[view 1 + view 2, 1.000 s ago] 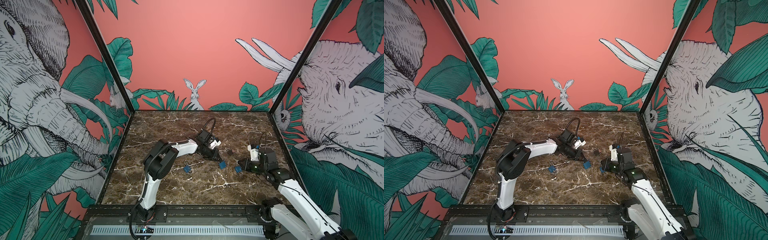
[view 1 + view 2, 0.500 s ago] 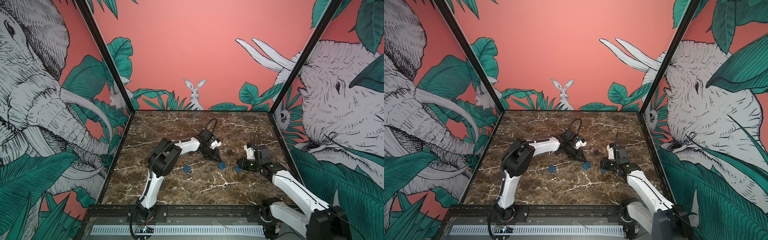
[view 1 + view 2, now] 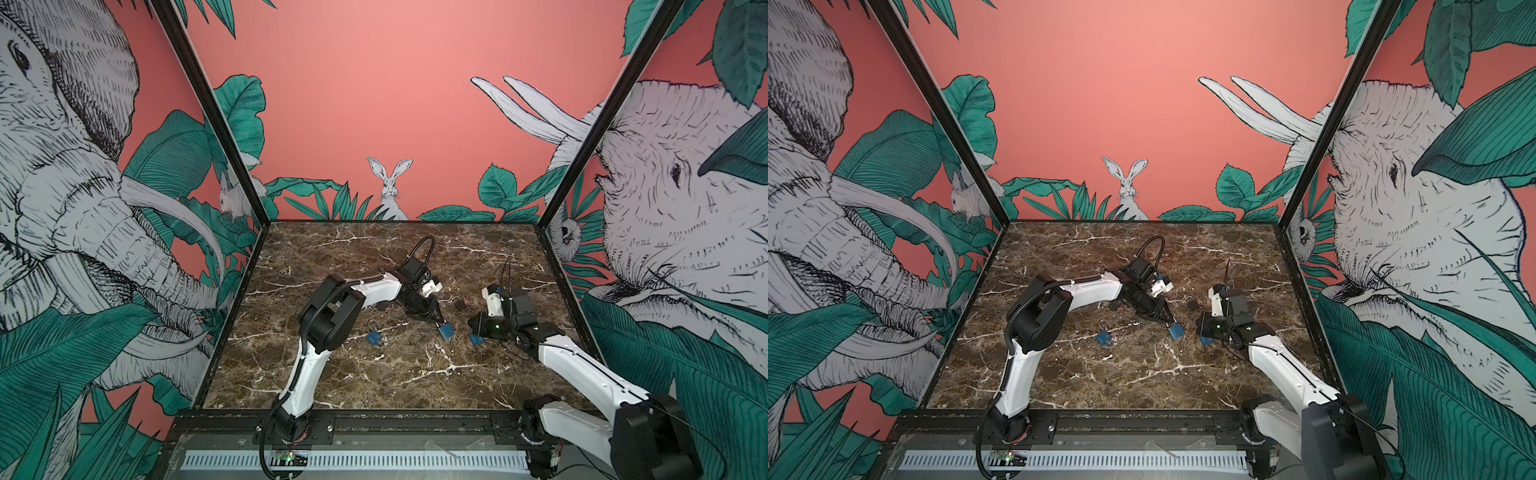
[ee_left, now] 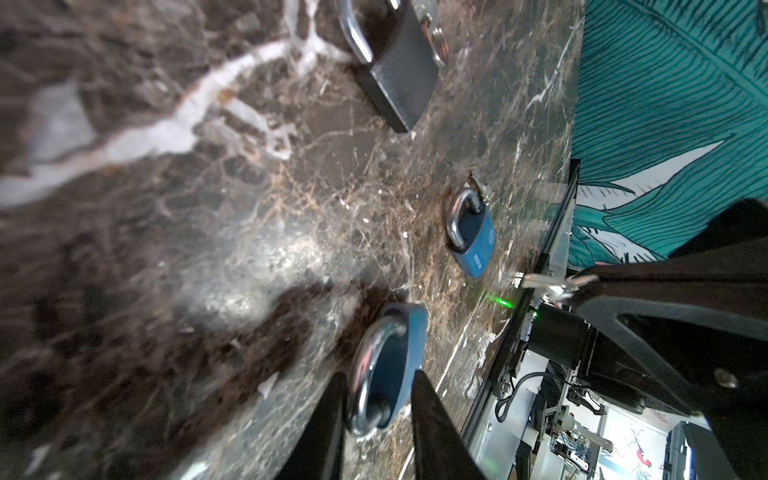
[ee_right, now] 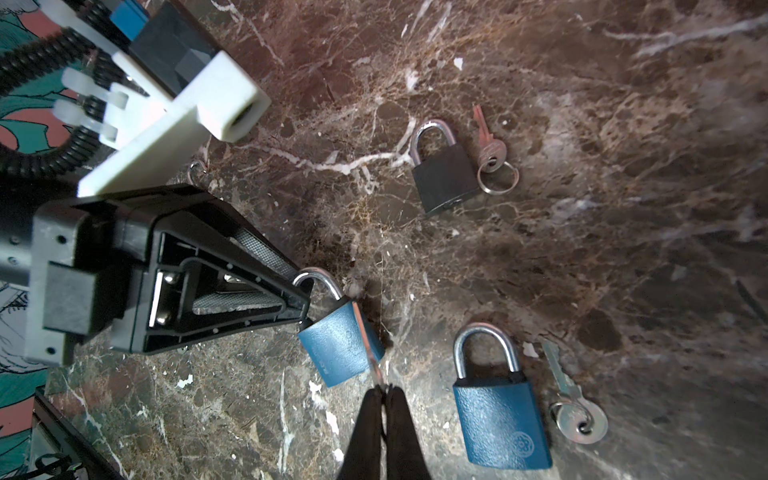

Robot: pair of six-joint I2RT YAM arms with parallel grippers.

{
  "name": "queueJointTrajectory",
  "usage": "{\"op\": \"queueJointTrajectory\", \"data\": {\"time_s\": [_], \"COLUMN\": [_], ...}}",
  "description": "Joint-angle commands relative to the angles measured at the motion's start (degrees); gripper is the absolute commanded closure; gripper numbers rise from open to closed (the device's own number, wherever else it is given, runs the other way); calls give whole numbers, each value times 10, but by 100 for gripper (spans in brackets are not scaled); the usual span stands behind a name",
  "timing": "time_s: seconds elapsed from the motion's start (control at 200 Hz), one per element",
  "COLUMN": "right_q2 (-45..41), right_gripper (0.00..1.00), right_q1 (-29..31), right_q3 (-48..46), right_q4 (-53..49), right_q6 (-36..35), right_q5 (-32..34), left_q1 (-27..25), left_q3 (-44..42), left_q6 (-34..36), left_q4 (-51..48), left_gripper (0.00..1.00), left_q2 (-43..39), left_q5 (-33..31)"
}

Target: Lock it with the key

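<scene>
The blue padlock [image 5: 340,347] rests on the desk [image 5: 623,249] — left claw [image 5: 305,297] parted around its shackle, right claw [image 5: 384,390] pinched tight on the key [image 5: 367,340], blade at the padlock's body. A spare padlock [image 5: 498,419] lies nearby.

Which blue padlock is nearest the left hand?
The tilted blue padlock, shackle between the left hand's fingertips. The other blue padlocks lie flat on the marble, clear of that hand.
</scene>
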Motion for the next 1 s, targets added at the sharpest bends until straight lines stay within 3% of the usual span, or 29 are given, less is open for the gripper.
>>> {"op": "queueJointTrajectory", "data": {"time_s": [0.0,0.64,0.995], "right_q2": [12,125,158], "right_gripper": [100,100,100], "right_q1": [18,79,90], "right_q3": [18,26,23], "right_q4": [24,100,115], "right_q6": [2,19,28], "right_q5": [31,93,93], "left_q1": [10,82,92], "left_q3": [3,-103,-143], "left_q6": [-3,-36,-55], "left_q4": [-8,62,90], "left_gripper": [70,68,68], "left_q2": [-17,-142,-170], "left_q5": [-16,-54,-61]}}
